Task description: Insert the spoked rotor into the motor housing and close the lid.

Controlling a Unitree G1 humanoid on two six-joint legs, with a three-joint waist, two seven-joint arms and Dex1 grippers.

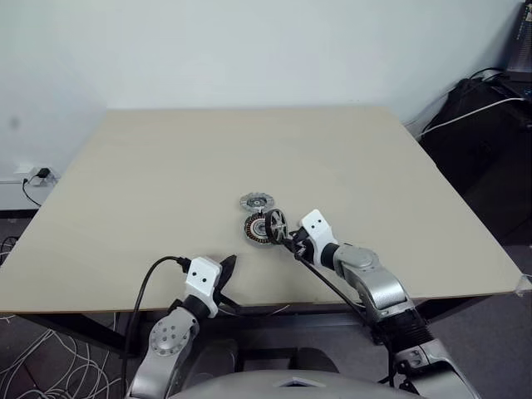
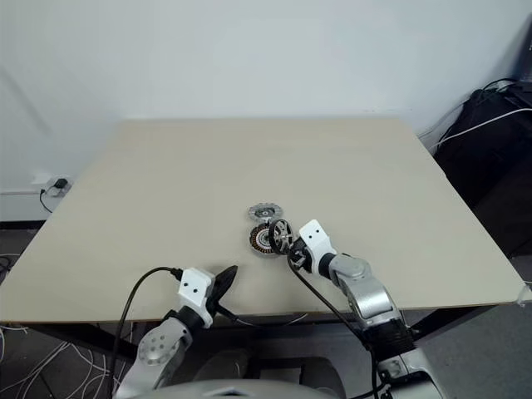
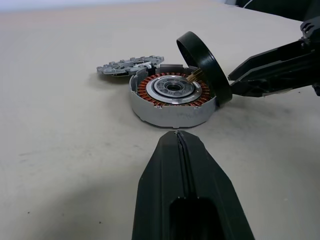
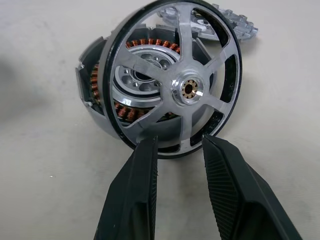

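The motor housing (image 3: pixel 170 100), a grey ring with copper windings, lies on the table near its front centre. The spoked rotor (image 4: pixel 187 87) stands tilted on edge, leaning on the housing's right side with its silver face toward my right gripper (image 4: pixel 180 142). That gripper is open. Its fingertips (image 4: pixel 150 147) are at the rotor's lower rim, with one spoke in the gap between them. Just behind the housing, the notched lid (image 1: pixel 257 200) lies flat. My left gripper (image 3: pixel 177 137) is shut and empty, hovering near the table's front edge and pointing at the housing.
The pale wooden table (image 1: pixel 166 166) extends far beyond the parts. Black bags and a white cable (image 1: pixel 482 116) sit past the table's right edge. At the left are a wall socket (image 1: pixel 35 174) and, on the floor, loose wires.
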